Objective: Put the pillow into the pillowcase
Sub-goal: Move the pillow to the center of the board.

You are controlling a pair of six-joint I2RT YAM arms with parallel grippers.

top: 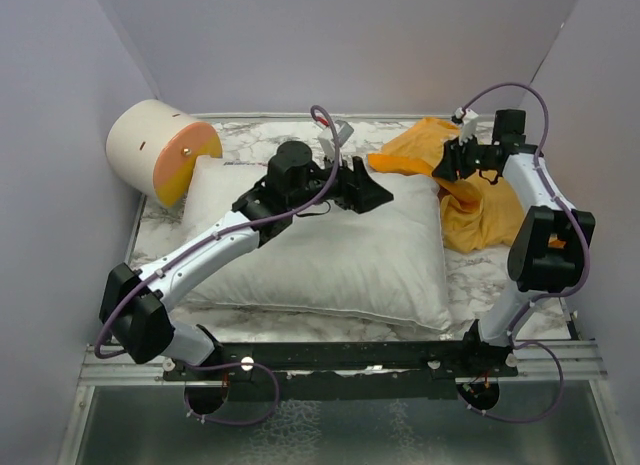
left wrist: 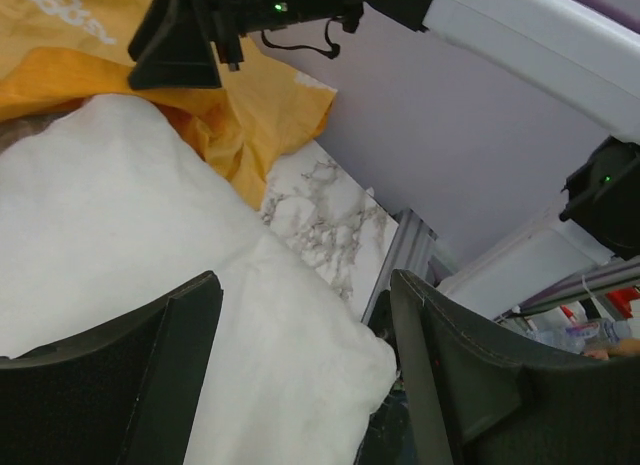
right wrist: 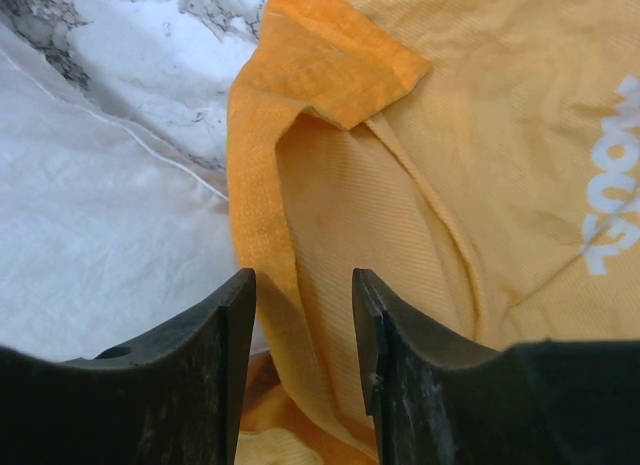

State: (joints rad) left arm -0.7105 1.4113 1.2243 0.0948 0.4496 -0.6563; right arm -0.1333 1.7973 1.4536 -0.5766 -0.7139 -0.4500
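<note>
Left arm (top: 215, 243) overhangs the pillow (top: 345, 260); cylinder (top: 160, 150) sits beside its corner.

Marble-patterned table (top: 250, 137), white pillow (top: 340, 255) flat at centre, orange pillowcase (top: 485, 220) crumpled right, cream-and-orange cylinder (top: 160, 150) back left

Pillow (top: 330, 255) fills table (top: 250, 137) centre; cylinder (top: 150, 145) blocks far-left corner; far marble strip seemingly passable.

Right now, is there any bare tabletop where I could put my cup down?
Bare table shows along the back, between the cylinder and the pillowcase, plus a thin strip left of the pillow. The middle and right side are crowded.
</note>
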